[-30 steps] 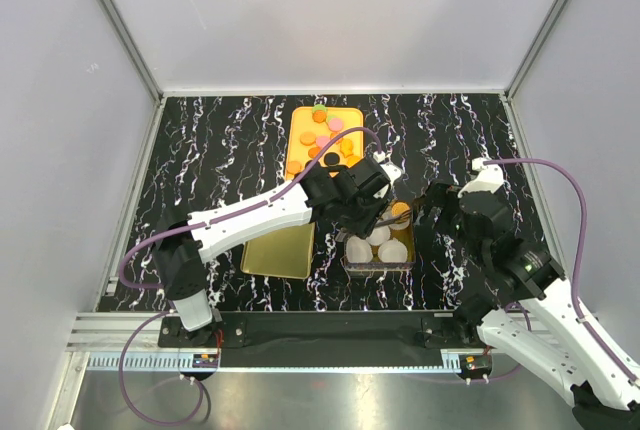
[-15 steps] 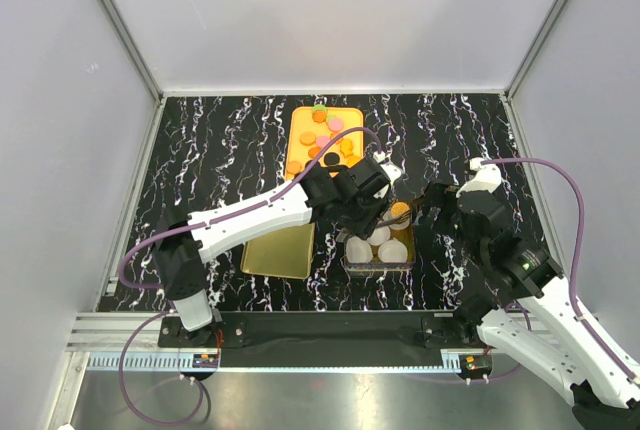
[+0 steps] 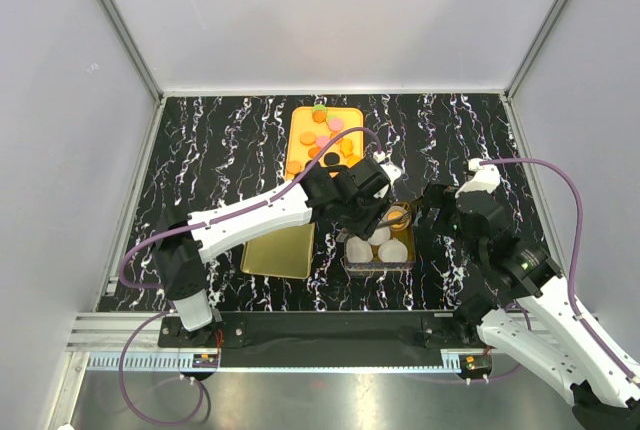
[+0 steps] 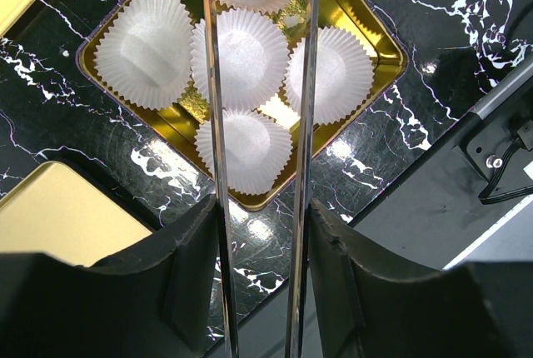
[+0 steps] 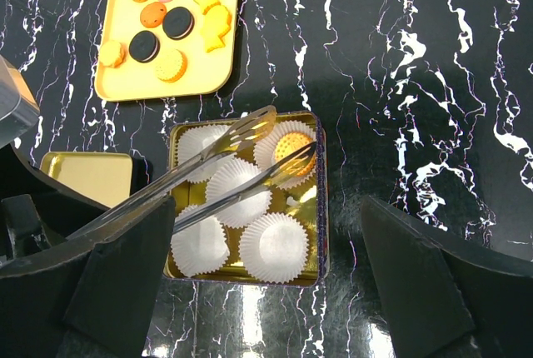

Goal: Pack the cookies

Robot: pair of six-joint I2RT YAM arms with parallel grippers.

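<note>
Placing step: the left gripper (image 4: 264,218) is clamped on the tongs (image 4: 215,125), whose blades stand apart on either side of one orange cookie (image 5: 291,146). It lies in the cup at the tin's (image 5: 317,208) 1 o'clock corner. Four cups (image 5: 271,246) are empty. The right gripper (image 5: 266,208) hangs wide and holds nothing. Next, I judge, the tongs lift clear and go to the tray (image 5: 150,83) at 12 o'clock, where the other cookies (image 5: 171,29) lie.
</note>
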